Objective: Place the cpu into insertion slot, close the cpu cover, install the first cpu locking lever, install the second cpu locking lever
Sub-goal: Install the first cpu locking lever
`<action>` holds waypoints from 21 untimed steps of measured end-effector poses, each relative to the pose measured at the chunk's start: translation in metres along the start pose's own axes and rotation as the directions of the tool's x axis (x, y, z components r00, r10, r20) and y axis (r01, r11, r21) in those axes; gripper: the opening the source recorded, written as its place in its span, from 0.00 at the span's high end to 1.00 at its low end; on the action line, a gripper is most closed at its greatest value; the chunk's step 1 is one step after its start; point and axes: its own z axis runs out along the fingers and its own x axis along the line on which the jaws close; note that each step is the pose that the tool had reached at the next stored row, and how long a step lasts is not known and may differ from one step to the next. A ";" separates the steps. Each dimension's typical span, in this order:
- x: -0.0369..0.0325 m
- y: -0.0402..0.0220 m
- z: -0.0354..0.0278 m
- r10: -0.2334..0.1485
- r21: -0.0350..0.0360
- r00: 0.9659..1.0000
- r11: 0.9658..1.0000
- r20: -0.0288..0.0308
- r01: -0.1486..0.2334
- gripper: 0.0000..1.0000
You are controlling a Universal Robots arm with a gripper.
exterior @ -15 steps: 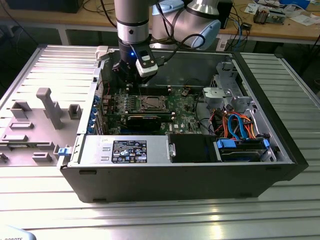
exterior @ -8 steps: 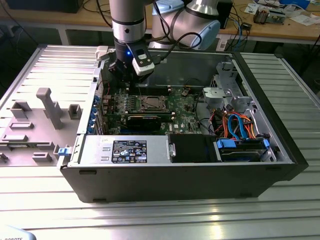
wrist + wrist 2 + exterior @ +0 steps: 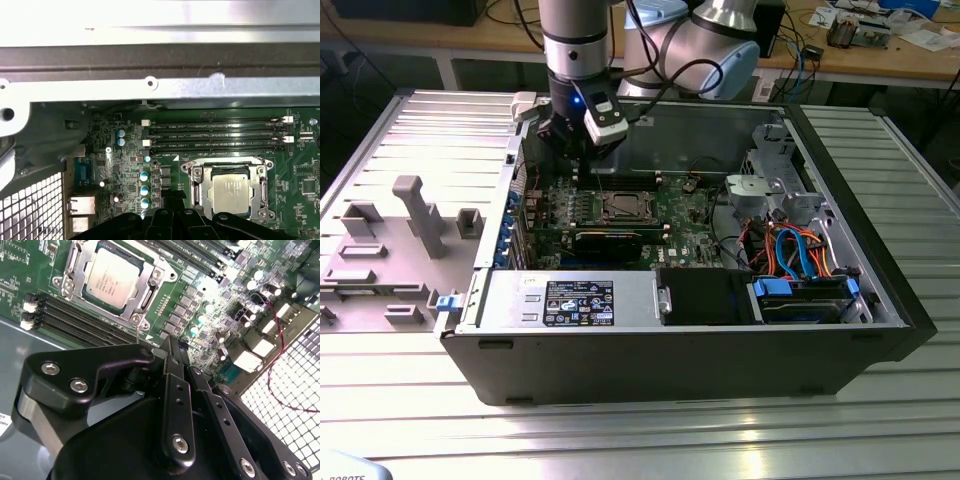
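Seated within the insertion slot [image 3: 114,279]: cpu [image 3: 111,277], flat silver-topped chip, cpu cover [image 3: 231,190] closed around it. Judged light, rigid, fragile underneath; handle by edges. Gripper [image 3: 172,357] hovers beside it, fingers drawn together, holding nothing.

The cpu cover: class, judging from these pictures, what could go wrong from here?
The cpu cover lies over the cpu, with the gripper close above the board. A coarse approach might knock the memory slots beside the socket. The thin red wire nearby could perhaps snag on the arm.
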 end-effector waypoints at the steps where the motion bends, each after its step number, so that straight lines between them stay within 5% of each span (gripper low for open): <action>1: 0.0001 0.0010 -0.0009 0.000 0.000 1.000 1.000 0.001 0.000 0.89; 11: 0.0007 0.0138 -0.0022 -0.006 0.000 1.000 1.000 0.008 0.006 0.89; 21: 0.0006 0.0163 -0.0021 -0.013 -0.001 1.000 1.000 0.013 0.013 0.89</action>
